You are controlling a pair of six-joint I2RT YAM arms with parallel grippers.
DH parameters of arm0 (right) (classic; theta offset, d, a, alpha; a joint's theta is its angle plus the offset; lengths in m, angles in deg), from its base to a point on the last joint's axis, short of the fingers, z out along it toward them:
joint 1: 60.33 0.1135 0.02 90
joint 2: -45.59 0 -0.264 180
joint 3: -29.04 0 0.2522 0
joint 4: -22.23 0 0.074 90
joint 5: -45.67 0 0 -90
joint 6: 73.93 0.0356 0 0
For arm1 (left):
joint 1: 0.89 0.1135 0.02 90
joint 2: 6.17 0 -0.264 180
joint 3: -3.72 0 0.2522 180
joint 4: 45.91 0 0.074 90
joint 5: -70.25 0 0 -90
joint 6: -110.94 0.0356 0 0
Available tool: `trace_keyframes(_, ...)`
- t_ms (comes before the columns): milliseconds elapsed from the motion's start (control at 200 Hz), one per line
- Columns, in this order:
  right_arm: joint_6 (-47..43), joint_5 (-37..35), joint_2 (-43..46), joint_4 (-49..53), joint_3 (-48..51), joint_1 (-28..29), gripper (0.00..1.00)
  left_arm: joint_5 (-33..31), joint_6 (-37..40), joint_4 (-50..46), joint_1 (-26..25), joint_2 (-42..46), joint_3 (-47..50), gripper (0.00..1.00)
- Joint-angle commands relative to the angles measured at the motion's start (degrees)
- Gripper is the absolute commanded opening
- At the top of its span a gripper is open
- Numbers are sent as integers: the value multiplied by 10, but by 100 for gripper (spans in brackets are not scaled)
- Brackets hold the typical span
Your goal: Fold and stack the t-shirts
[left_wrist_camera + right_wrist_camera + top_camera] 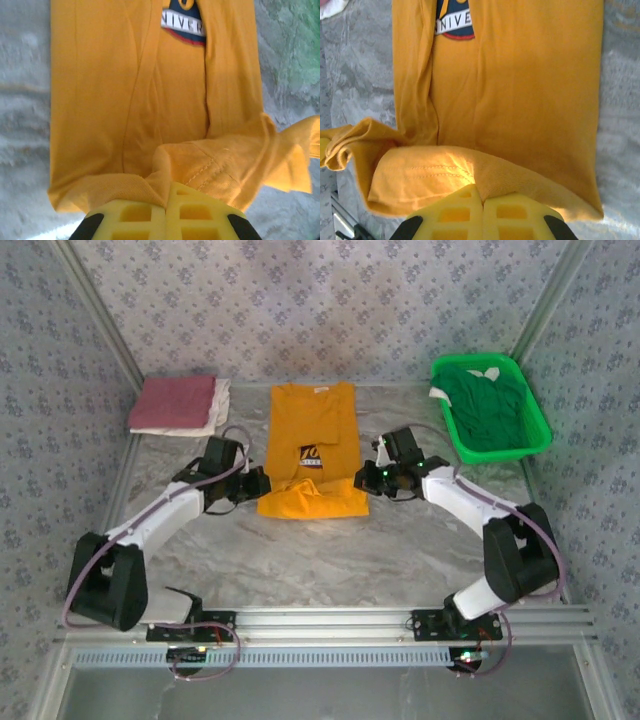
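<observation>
The grey marbled desk (330,560) is carrying everything, and the orange-yellow t-shirt (312,425) is lying at its middle between the two arms, collar toward the far wall. Its sides are folded inward, so it is forming a long narrow strip. At the far right corner a bright green basket (492,454) is holding a crumpled green t-shirt (485,410). At the far left a folded dusty red t-shirt (172,402) is resting on a white t-shirt (218,408). The left gripper (262,483) and the right gripper (362,478) are each clamping shut on a near corner of the orange-yellow shirt, one at either side. The top camera is showing the near end bunching into a wider fold. The left wrist camera is showing the stitched hem (200,170) rising in a ridge into the pinched left gripper (166,197). The right wrist camera is showing the hem curling over above the closed right gripper (481,197). The dark navy print (313,455) is peeking out between the folded sides, with white lettering legible from both wrists (184,22) (454,20).
</observation>
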Motion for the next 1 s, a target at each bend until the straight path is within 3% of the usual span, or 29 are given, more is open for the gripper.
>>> trace_keyframes(0,-23,-15,-25,-5,-36,-12,0,-7,62,25,20,-24,-44,0)
trace_keyframes(370,-30,-3,-142,-17,-162,-61,0,-10,109,57,57,-156,-155,0)
trace_keyframes(430,-33,5,-186,-9,-215,-73,21,-1,125,56,63,-204,-206,0)
trace_keyframes(500,-21,9,-242,26,-291,-92,43,4,146,43,71,-269,-282,29)
trace_keyframes(525,-15,21,-264,29,-316,-101,50,6,152,27,74,-293,-319,35)
trace_keyframes(565,-7,38,-285,21,-343,-113,47,6,158,-3,79,-326,-374,41)
trace_keyframes(645,6,48,-283,6,-361,-123,41,15,155,-24,84,-347,-423,41)
trace_keyframes(720,-7,38,-246,15,-341,-123,43,14,142,-10,80,-313,-391,45)
trace_keyframes(994,-74,50,-102,-73,-103,-61,38,-23,66,109,29,-126,-78,42)
